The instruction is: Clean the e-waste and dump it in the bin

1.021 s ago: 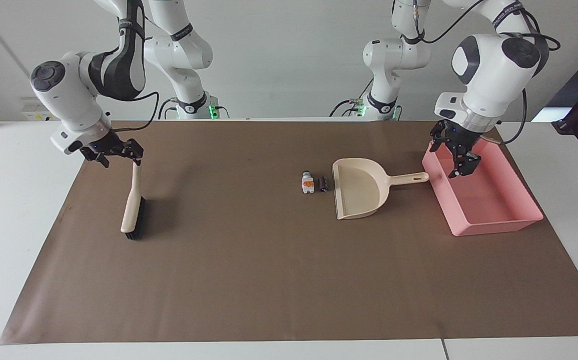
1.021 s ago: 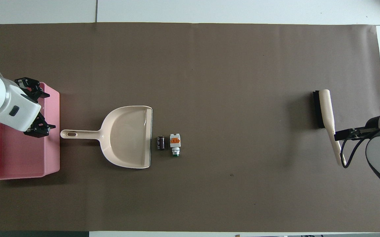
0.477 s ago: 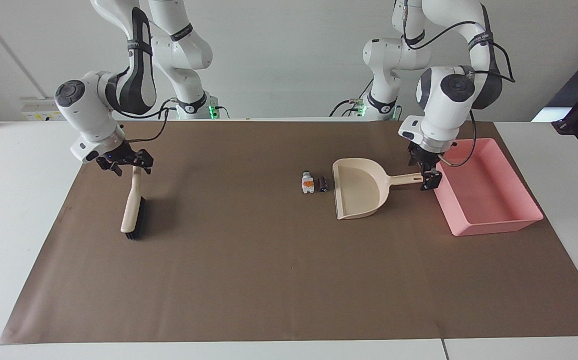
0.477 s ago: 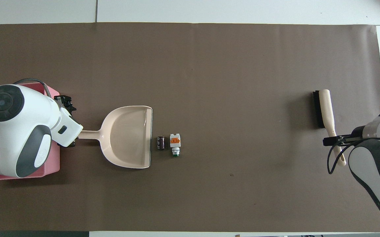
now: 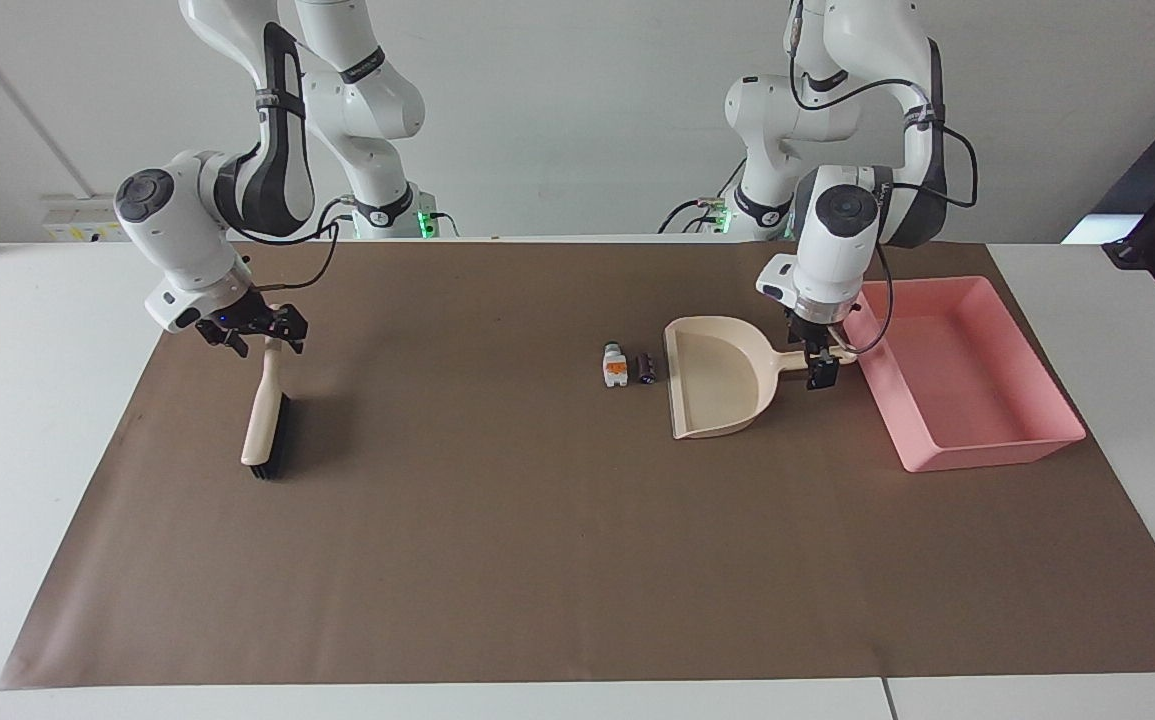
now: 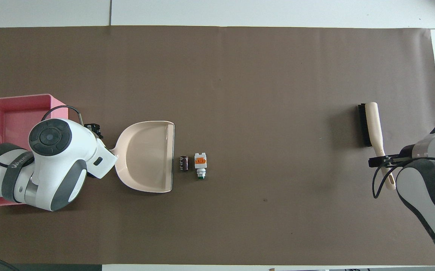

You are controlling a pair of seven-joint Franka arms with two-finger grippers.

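Since the earlier frame, my left gripper has moved off the pink bin, right of centre; its fingers straddle the dustpan handle. My right gripper, left, straddles the brush handle. E-waste lies centre.

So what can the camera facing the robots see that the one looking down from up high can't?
Only the facing view shows the left tool down at the handle of the beige plastic dustpan, plus both arms' bases and the wall. Only the overhead view shows the green end of the white blocky part with an orange mark; there the left arm hides the handle. Both show the dark cylinder part, the pink rectangular tray, the beige brush with black bristles, and the right tool at the brush's handle.
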